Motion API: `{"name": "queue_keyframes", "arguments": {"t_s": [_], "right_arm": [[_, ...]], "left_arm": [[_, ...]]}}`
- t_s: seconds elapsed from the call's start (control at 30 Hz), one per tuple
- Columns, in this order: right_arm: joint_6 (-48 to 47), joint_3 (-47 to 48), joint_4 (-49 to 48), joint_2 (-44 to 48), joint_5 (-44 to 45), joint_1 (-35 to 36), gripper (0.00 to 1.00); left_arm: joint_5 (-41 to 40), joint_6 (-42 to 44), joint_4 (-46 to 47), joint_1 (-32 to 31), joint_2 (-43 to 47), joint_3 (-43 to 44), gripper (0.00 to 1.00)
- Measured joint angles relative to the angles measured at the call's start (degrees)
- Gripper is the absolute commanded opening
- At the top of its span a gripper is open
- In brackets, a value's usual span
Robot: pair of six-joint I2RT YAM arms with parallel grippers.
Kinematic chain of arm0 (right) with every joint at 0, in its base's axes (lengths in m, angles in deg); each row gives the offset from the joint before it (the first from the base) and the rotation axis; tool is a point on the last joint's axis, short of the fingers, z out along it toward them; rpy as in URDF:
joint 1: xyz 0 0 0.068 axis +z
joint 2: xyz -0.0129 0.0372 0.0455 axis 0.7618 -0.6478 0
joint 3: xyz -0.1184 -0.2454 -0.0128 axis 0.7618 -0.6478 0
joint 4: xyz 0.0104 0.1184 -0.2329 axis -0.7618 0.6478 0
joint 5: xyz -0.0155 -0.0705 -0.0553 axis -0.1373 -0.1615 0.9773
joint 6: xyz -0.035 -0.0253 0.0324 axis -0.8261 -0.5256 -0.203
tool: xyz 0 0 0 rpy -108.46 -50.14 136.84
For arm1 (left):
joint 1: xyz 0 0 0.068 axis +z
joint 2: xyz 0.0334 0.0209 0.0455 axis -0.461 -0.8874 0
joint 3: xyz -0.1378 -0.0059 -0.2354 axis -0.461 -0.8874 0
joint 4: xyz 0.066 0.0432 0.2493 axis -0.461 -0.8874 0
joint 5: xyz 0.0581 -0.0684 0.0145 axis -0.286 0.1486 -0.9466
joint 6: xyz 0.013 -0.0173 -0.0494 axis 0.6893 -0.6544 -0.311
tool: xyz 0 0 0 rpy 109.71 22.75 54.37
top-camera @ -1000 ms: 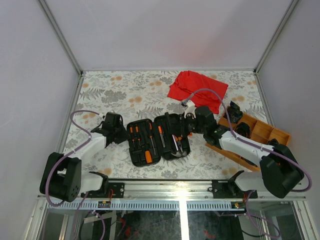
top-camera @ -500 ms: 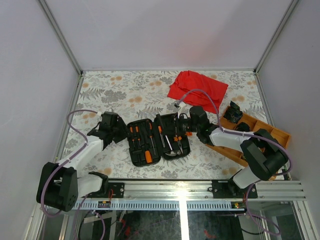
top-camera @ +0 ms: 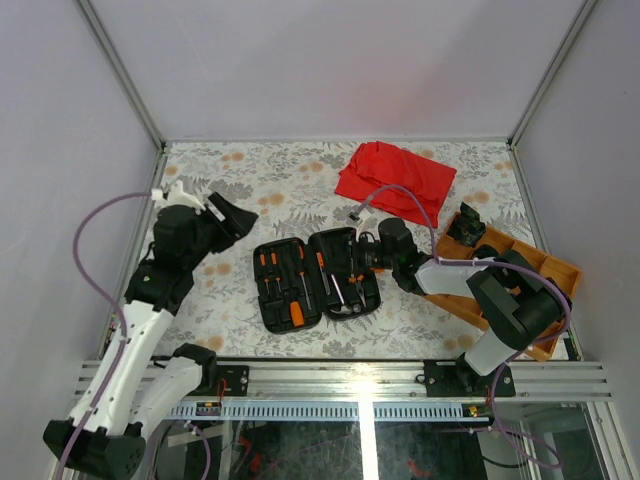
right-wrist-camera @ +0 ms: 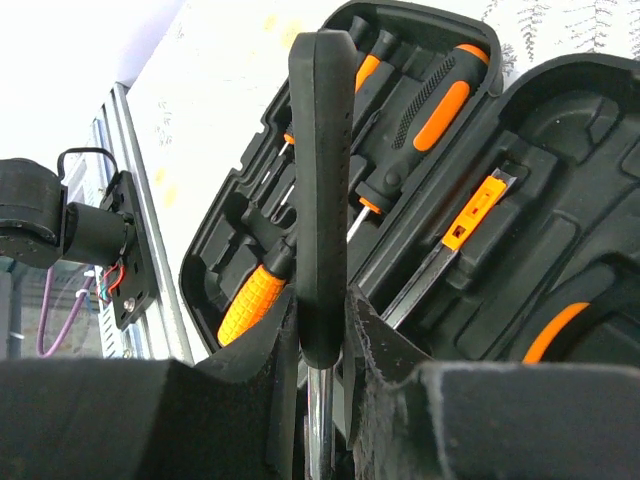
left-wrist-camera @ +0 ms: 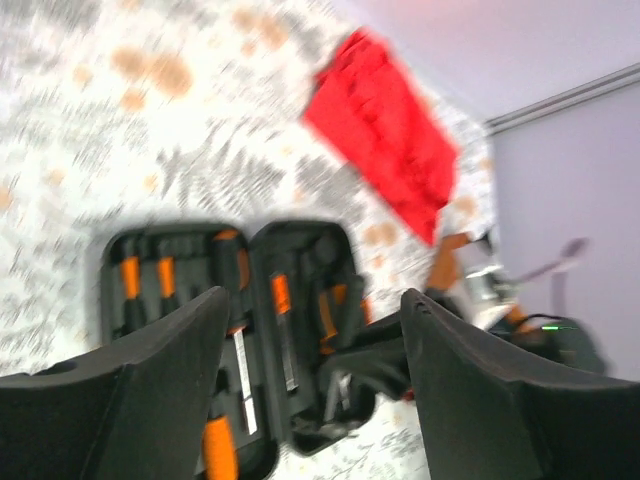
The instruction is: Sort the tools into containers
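Note:
The black tool case lies open near the middle of the table, with slim black-and-orange screwdrivers and other tools in its moulded slots. My right gripper hovers low over the case's right half. In the right wrist view this gripper is shut on a black-handled tool with a steel shaft, held above the case and its orange-handled tools. My left gripper is raised left of the case. Its jaws stand open and empty, looking down on the case.
A red cloth lies crumpled at the back right, also in the left wrist view. A wooden divided tray sits at the right edge beside my right arm. Grey walls enclose the floral table.
My left arm has risen and drawn back from the case's left edge, and its jaws have opened. My right arm has shifted only slightly with its tool still gripped over the case.

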Motion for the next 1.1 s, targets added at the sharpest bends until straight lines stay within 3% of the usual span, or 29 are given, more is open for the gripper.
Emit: {"name": "queue_keyframes", "arguments": {"t_s": [0.33, 0.53, 0.93, 1.1], "right_arm": [[0.33, -1.62, -0.55, -0.31, 3.02, -0.74, 0.30], [-1.27, -1.60, 2.64, -0.31, 6.64, -1.25, 0.35], [-4.07, -0.20, 11.41, -0.31, 11.91, -1.62, 0.45], [-5.55, 1.14, 15.39, 0.74, 13.55, -1.64, 0.44]], "left_arm": [[1.40, -2.10, -2.80, 0.02, 0.33, 24.30, 0.92], [1.68, -3.80, -3.58, 0.00, -1.16, 33.16, 0.99], [3.89, -8.68, -3.39, 0.02, -1.92, 35.47, 1.00], [4.76, -9.81, -3.10, 0.02, -1.99, 35.21, 1.00]]}}
